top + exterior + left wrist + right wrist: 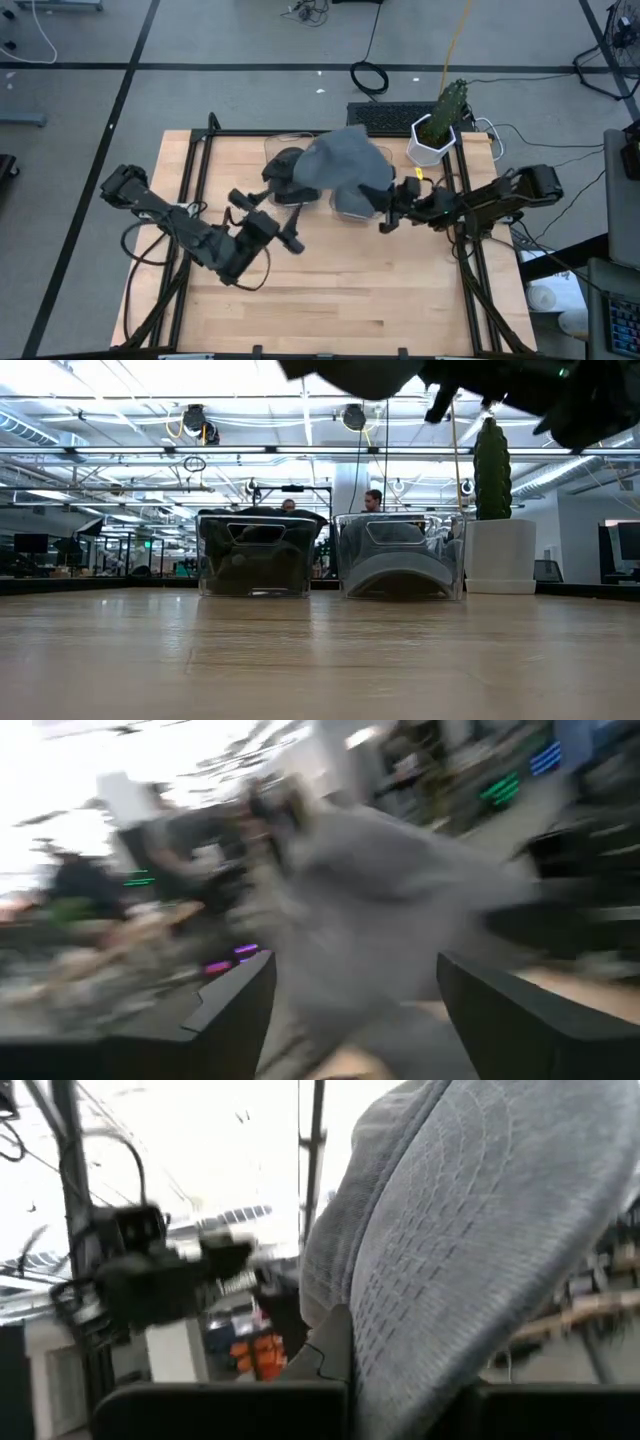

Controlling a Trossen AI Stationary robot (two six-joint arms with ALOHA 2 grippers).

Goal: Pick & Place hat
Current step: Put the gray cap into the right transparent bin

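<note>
The right gripper (383, 222), clamped shut on the grey hat (345, 165), holds it above the two clear bins (400, 555) on the wooden table (330, 290). The left gripper (290, 235), fingers spread and seemingly empty, sits just beside the hat. Beyond the bins, an office room with people; the hat partly hides the bins from above.

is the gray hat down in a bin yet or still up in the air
In the air: the gray hat hangs from the right gripper, jaws shut on it, above the clear bins.
</note>
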